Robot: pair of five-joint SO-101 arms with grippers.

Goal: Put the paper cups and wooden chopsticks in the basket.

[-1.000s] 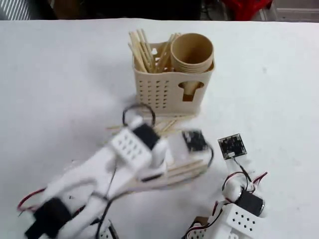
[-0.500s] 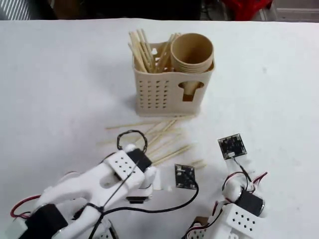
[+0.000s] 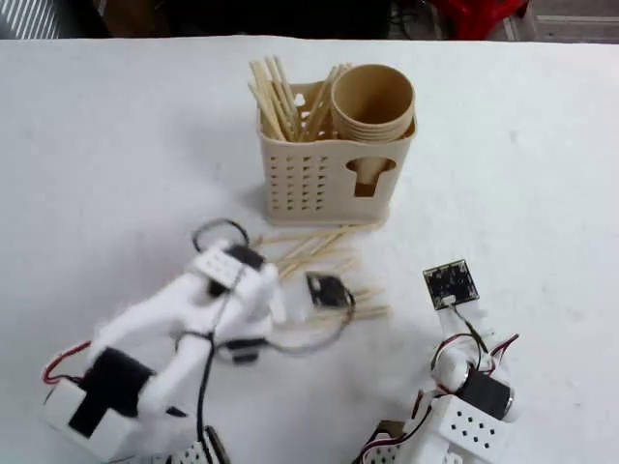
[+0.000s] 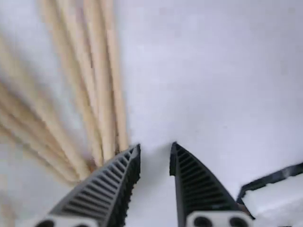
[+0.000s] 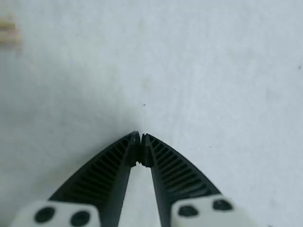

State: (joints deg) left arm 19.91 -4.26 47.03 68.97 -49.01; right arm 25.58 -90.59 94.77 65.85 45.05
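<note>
A cream basket [image 3: 324, 179] stands upright at the back, with a stack of paper cups [image 3: 372, 101] in its right part and several wooden chopsticks [image 3: 280, 101] in its left part. More loose chopsticks [image 3: 314, 246] lie fanned on the table just in front of it. The left arm [image 3: 227, 285] hangs over their near ends. In the left wrist view, my left gripper [image 4: 155, 149] is open by a narrow gap over bare table, and the chopsticks [image 4: 94, 94] lie just beside one finger. My right gripper [image 5: 140, 137] is shut on nothing above bare table.
The right arm [image 3: 464, 406] rests at the front right edge, its small camera board [image 3: 450, 283] lying to the right of the loose chopsticks. White table [image 3: 116, 145] spreads open to the left and right of the basket.
The left arm drew back toward the front edge, then came forward and left over the loose chopsticks. The loose sticks shifted a little. The right arm stayed still.
</note>
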